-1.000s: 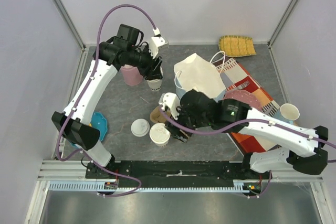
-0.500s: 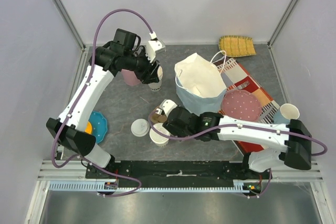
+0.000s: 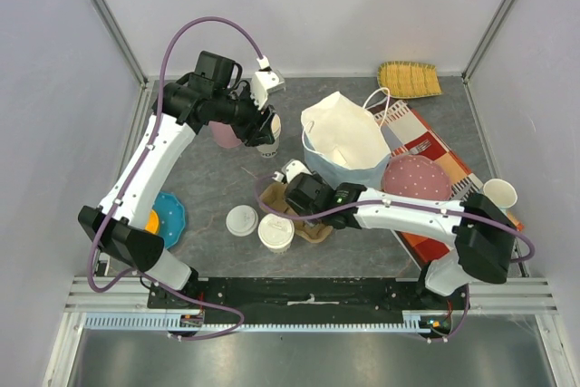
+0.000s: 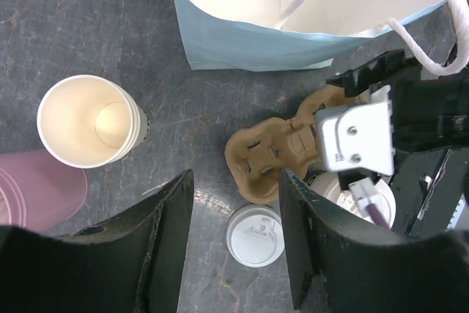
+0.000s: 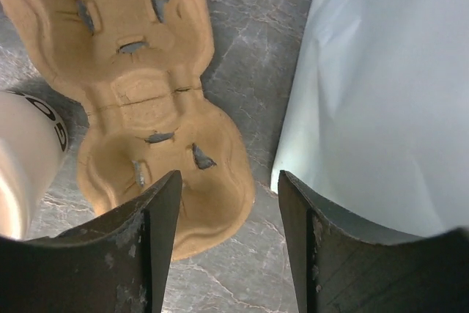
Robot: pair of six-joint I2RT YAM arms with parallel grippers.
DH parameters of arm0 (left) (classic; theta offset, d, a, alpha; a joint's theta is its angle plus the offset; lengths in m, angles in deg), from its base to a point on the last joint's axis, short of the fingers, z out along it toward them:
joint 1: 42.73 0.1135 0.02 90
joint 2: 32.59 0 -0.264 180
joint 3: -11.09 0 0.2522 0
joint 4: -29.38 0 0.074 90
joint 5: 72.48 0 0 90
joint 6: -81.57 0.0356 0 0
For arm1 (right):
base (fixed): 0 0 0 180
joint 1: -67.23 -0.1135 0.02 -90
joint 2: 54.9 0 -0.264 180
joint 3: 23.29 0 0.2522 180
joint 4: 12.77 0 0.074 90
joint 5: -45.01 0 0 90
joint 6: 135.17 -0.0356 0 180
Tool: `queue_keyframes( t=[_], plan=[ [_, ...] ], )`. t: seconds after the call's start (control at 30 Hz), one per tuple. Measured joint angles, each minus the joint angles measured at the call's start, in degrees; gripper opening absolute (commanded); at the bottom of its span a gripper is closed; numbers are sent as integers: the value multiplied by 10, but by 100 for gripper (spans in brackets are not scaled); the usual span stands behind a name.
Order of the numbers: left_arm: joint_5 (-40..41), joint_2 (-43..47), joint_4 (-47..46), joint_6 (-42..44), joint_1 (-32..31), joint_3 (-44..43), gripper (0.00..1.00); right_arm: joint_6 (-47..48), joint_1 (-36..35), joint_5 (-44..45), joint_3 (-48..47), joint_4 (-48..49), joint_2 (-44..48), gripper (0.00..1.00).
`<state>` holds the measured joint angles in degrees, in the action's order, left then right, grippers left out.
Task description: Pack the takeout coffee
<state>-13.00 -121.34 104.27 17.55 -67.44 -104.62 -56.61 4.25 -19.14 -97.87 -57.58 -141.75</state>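
A: While the right gripper (image 5: 229,199) hangs low with its jaws parted and nothing gripped, what sits under it?

B: That's the brown pulp cup carrier (image 5: 143,108), flat on the grey table (image 5: 253,49). One finger is over its end pocket and the other over bare table. The pale blue wall of the paper bag (image 5: 381,93) crowds in just beside that second finger.

A: And the left gripper (image 4: 236,192)?

B: Raised, jaws half open, empty, looking down on the lot. Off to one side is the stack of lidless cups (image 4: 86,122), with a pink tumbler (image 4: 33,192) just beside it, and the loose flat lid (image 4: 254,234) lies next to the carrier.

A: So where's the takeout coffee (image 3: 275,232)?

B: Upright on the table, just beside the carrier, between it and the loose flat lid. It's a white paper cup with a round white lid on top and dark print on its side. From the left wrist it's mostly hidden behind the right gripper
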Motion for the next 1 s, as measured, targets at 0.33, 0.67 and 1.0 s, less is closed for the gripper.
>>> queue_keyframes(
  t=[0.33,0.67,1.0],
  plan=[
    [0,0,0,0,0,0,57,30,33,-39,0,24,-67,62],
    [0,0,0,0,0,0,57,60,61,-130,0,45,-103,47],
    [0,0,0,0,0,0,57,74,61,-149,-30,19,-108,17]
  ],
)
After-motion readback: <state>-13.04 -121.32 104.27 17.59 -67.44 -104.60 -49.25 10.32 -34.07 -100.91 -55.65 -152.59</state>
